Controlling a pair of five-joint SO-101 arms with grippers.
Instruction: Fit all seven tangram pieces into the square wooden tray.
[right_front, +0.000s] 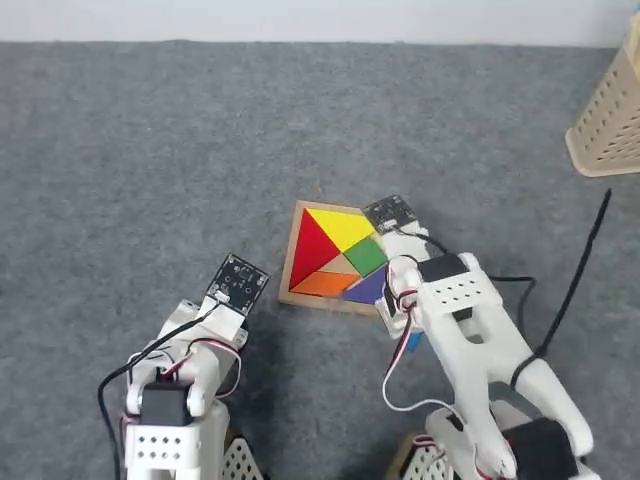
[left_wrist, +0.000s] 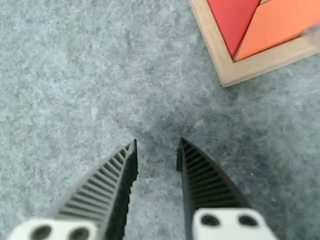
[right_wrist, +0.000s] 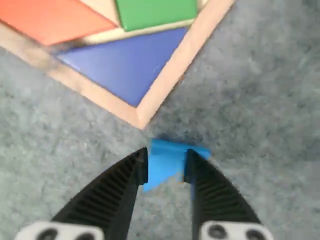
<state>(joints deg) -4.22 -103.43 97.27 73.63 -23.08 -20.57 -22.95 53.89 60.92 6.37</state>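
1. The left gripper (left_wrist: 157, 145) hangs over the grey carpet (left_wrist: 75, 75), just left of the tray's near corner, jaws spread and holding nothing.
2. The square wooden tray (right_front: 290, 256) holds the red (right_front: 312, 250), yellow (right_front: 342, 228), green (right_front: 366, 256), orange (right_front: 322, 284) and dark blue (right_front: 366, 288) pieces. I cannot tell whether the pale patch at its centre is a piece or bare wood.
3. The right gripper (right_wrist: 167, 154) hangs open over the light blue piece (right_wrist: 167, 162) on the carpet, just outside the tray's near right corner. The task looks mostly done, with this piece still to fit.
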